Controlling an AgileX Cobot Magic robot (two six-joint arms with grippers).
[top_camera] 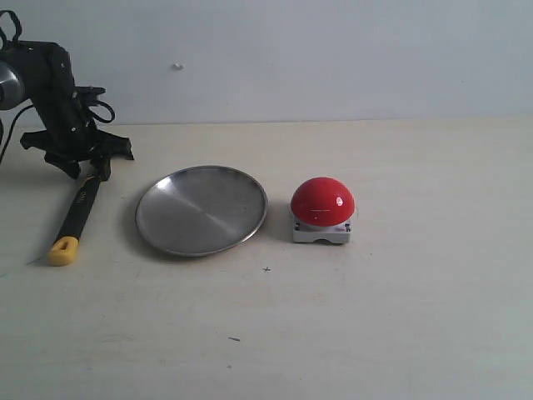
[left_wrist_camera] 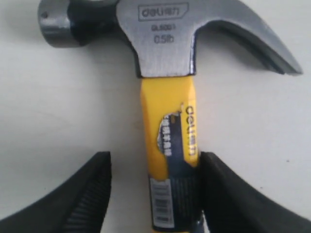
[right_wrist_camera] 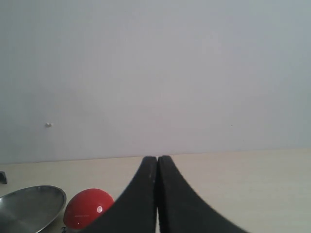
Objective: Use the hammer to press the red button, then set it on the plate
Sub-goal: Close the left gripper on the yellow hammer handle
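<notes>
The hammer [top_camera: 79, 208] lies flat on the table left of the plate [top_camera: 201, 210], yellow end toward the front, with its head under my left gripper [top_camera: 94, 167]. In the left wrist view the left gripper [left_wrist_camera: 155, 158] is open and straddles the hammer's yellow neck [left_wrist_camera: 167, 111] just below the metal head. One finger [left_wrist_camera: 218, 194] touches the handle, while the other finger [left_wrist_camera: 87, 194] stands off with a gap. The red button [top_camera: 322, 200] sits on its grey base right of the plate. My right gripper [right_wrist_camera: 157, 158] is shut on nothing, out of the exterior view, with the button [right_wrist_camera: 87, 208] and plate [right_wrist_camera: 29, 206] ahead of it.
A pale wall rises behind the table's back edge. The left arm [top_camera: 46, 83] reaches in from the far left. Bare tabletop [top_camera: 433, 292] spreads to the right of the button and in front of the things.
</notes>
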